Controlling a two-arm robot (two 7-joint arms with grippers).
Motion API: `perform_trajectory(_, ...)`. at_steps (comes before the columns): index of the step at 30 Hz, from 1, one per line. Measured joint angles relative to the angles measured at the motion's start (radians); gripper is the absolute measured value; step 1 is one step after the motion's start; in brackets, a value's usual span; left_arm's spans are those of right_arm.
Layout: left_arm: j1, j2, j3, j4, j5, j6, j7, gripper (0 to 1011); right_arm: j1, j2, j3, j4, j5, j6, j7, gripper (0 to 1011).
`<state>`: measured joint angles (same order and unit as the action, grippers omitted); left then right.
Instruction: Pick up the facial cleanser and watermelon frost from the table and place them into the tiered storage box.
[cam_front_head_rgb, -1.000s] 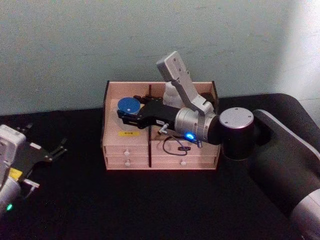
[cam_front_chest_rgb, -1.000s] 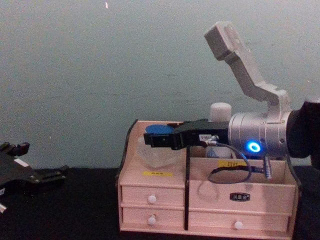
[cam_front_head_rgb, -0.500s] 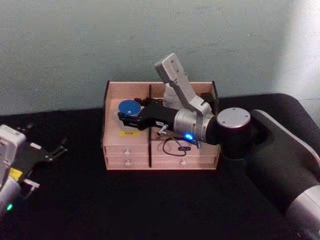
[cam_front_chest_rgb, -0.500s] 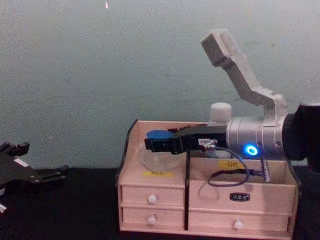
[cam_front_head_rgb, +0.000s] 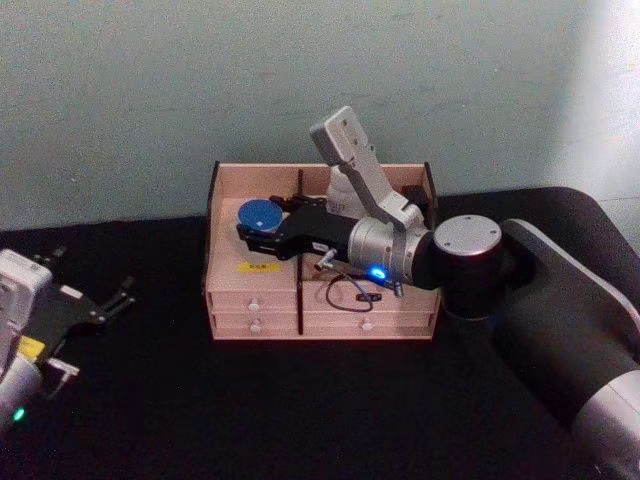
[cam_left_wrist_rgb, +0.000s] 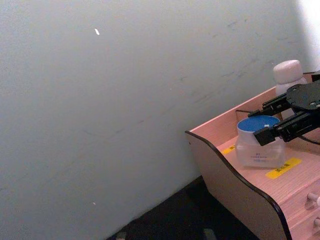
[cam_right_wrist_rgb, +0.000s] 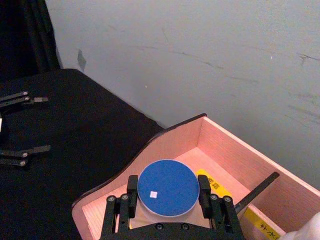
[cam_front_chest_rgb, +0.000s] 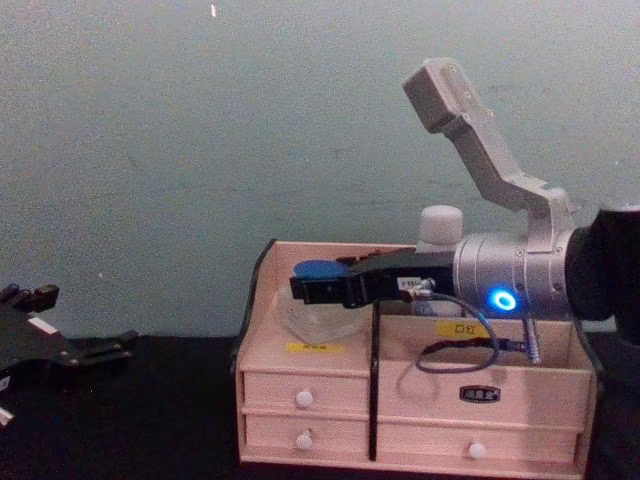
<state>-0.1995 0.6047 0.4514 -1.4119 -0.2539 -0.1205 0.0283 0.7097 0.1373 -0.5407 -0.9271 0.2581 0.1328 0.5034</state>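
I see the tiered storage box (cam_front_head_rgb: 320, 290) on the black table (cam_front_head_rgb: 300, 410). My right gripper (cam_right_wrist_rgb: 167, 202) reaches into its left top compartment, fingers clamped on the watermelon frost (cam_right_wrist_rgb: 166, 189), which sits on the compartment floor. The facial cleanser (cam_front_chest_rgb: 441, 228) stands upright in the right rear compartment. My left gripper (cam_front_head_rgb: 105, 300) rests on the table well to the left, fingers spread.

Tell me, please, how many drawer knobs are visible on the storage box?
3: on the tiered storage box, upper left knob, lower left knob, and lower right knob.
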Motion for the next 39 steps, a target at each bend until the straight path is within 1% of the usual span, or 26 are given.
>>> perform_trajectory(5, 0.000, 0.000, 0.000, 0.000, 0.000, 0.000, 0.000, 1001, 0.000, 0.000, 0.000, 0.000, 0.000, 0.000, 0.000, 708)
perform_trajectory(9, 0.000, 0.000, 0.000, 0.000, 0.000, 0.000, 0.000, 1001, -0.001, 0.001, -0.001, -0.001, 0.001, -0.001, 0.000, 747)
perform_trajectory(11, 0.000, 0.000, 0.000, 0.000, 0.000, 0.000, 0.000, 1001, -0.001, 0.001, -0.001, -0.001, 0.001, -0.001, 0.000, 825)
perform_trajectory(12, 0.000, 0.000, 0.000, 0.000, 0.000, 0.000, 0.000, 1001, -0.001, 0.001, -0.001, -0.001, 0.001, -0.001, 0.000, 844)
perform_trajectory(13, 0.000, 0.000, 0.000, 0.000, 0.000, 0.000, 0.000, 1001, -0.001, 0.001, -0.001, -0.001, 0.001, -0.001, 0.000, 898)
perform_trajectory(18, 0.000, 0.000, 0.000, 0.000, 0.000, 0.000, 0.000, 1001, -0.001, 0.001, -0.001, -0.002, 0.002, -0.001, 0.000, 1002)
perform_trajectory(25, 0.000, 0.000, 0.000, 0.000, 0.000, 0.000, 0.000, 1001, -0.001, 0.001, -0.001, -0.002, 0.002, -0.002, 0.000, 1002)
perform_trajectory(26, 0.000, 0.000, 0.000, 0.000, 0.000, 0.000, 0.000, 1001, -0.012, 0.005, 0.003, -0.022, 0.001, -0.013, -0.004, 1002)
perform_trajectory(29, 0.000, 0.000, 0.000, 0.000, 0.000, 0.000, 0.000, 1001, -0.027, 0.012, 0.010, -0.048, 0.001, -0.024, -0.009, 1002)
perform_trajectory(30, 0.000, 0.000, 0.000, 0.000, 0.000, 0.000, 0.000, 1001, -0.037, 0.018, 0.015, -0.070, 0.003, -0.029, -0.010, 1002)
perform_trajectory(32, 0.000, 0.000, 0.000, 0.000, 0.000, 0.000, 0.000, 1001, -0.049, 0.025, 0.020, -0.097, 0.006, -0.030, -0.010, 1002)
perform_trajectory(34, 0.000, 0.000, 0.000, 0.000, 0.000, 0.000, 0.000, 1001, -0.076, 0.044, 0.028, -0.152, 0.016, -0.030, -0.006, 1002)
perform_trajectory(35, 0.000, 0.000, 0.000, 0.000, 0.000, 0.000, 0.000, 1001, -0.076, 0.044, 0.028, -0.152, 0.016, -0.030, -0.006, 1002)
perform_trajectory(36, 0.000, 0.000, 0.000, 0.000, 0.000, 0.000, 0.000, 1001, -0.093, 0.058, 0.031, -0.186, 0.022, -0.029, -0.001, 1002)
perform_trajectory(38, 0.000, 0.000, 0.000, 0.000, 0.000, 0.000, 0.000, 1001, -0.113, 0.074, 0.035, -0.223, 0.029, -0.027, 0.006, 1003)
perform_trajectory(39, 0.000, 0.000, 0.000, 0.000, 0.000, 0.000, 0.000, 1001, -0.136, 0.094, 0.038, -0.263, 0.038, -0.026, 0.014, 1003)
